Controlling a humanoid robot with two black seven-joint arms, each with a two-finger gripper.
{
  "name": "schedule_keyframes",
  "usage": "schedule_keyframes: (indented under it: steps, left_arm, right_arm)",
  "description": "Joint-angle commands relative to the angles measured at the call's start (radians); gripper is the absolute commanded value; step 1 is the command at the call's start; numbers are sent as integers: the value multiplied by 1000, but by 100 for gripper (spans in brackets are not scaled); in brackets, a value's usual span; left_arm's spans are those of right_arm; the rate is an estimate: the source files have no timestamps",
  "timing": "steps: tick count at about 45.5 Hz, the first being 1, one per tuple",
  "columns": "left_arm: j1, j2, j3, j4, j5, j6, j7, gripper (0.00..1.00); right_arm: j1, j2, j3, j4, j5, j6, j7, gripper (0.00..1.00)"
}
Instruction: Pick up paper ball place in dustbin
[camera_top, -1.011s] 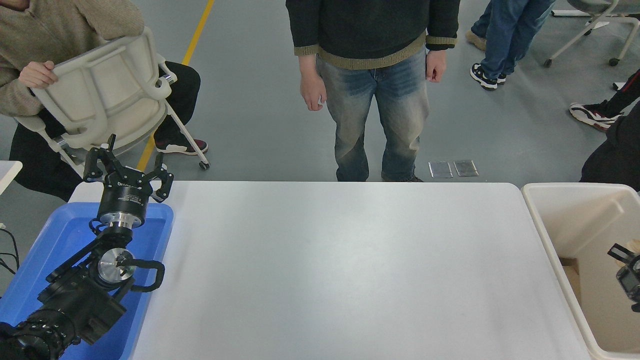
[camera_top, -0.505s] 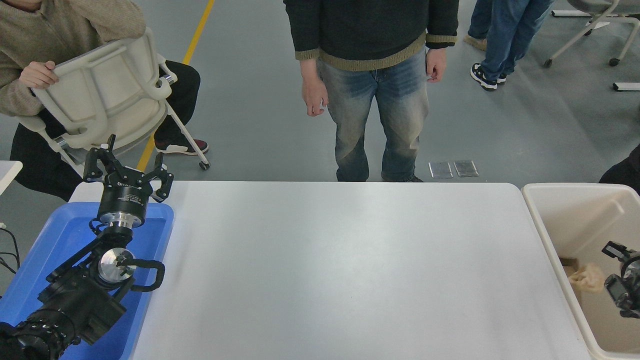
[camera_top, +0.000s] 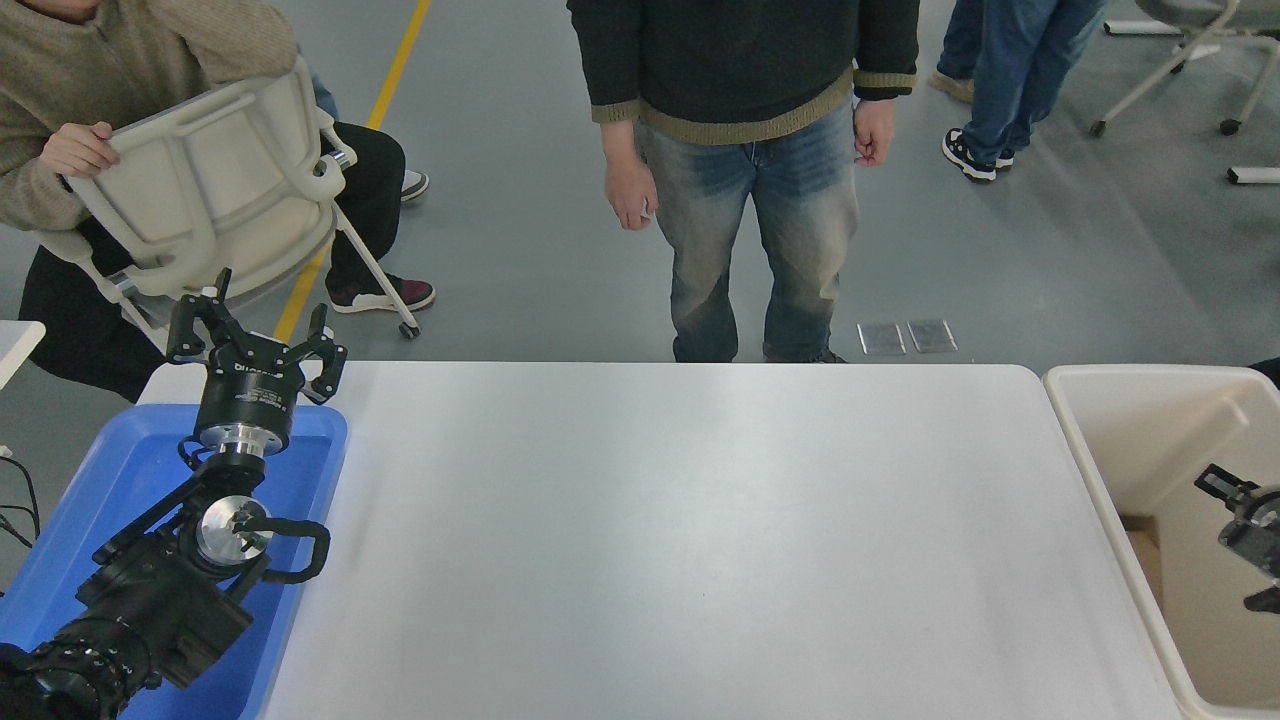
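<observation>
Desk (camera_top: 690, 540): white, wide, nothing lying on its bare middle. A person in jeans stands at the far edge, hands hanging; another sits at the far left gripping a chair back.

Bin (camera_top: 1075, 420): cream, deep, butted against the desk's right end. Only its left and far walls show fully; a brown patch sits low on the left wall.

Tray (camera_top: 120, 470): blue, shallow, at the desk's left end. Left arm parked over it, left claw (camera_top: 257, 343) pointing away from me, fingers spread wide, holding nothing.

Right claw (camera_top: 1245, 525): enters at the right edge, hanging inside the bin's mouth, above the floor of it, mostly cut off by the frame. One black finger (camera_top: 1220, 483) sticks out toward the bin's left wall, touching nothing I can see. Little of it is in view, but it is open.

Paper ball: not visible anywhere. Not on the desk, not in the tray, not in what shows of the right claw. Judgement: it most likely lies in the bin, below or behind the claw, out of sight.

Step in hand: judged to be the tail of the drop, task near done. Next move calls for the right arm to lift clear of the rim without clipping the wall, then a check that the ball is inside.
</observation>
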Motion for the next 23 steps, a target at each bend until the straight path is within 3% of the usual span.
schedule_keyframes:
  steps: [1,15,23]
  left_arm:
    - [0,0,1,0,-1,0,0,99]
    - [0,0,0,0,-1,0,0,99]
    - [1,0,1,1,-1,0,0,99]
  right_arm:
    - [337,-77,-201,352,3,66,1,100]
    - [684,-3,-364,564,3,383,3,100]
    - [892,50,-401,583,3,751,3,100]
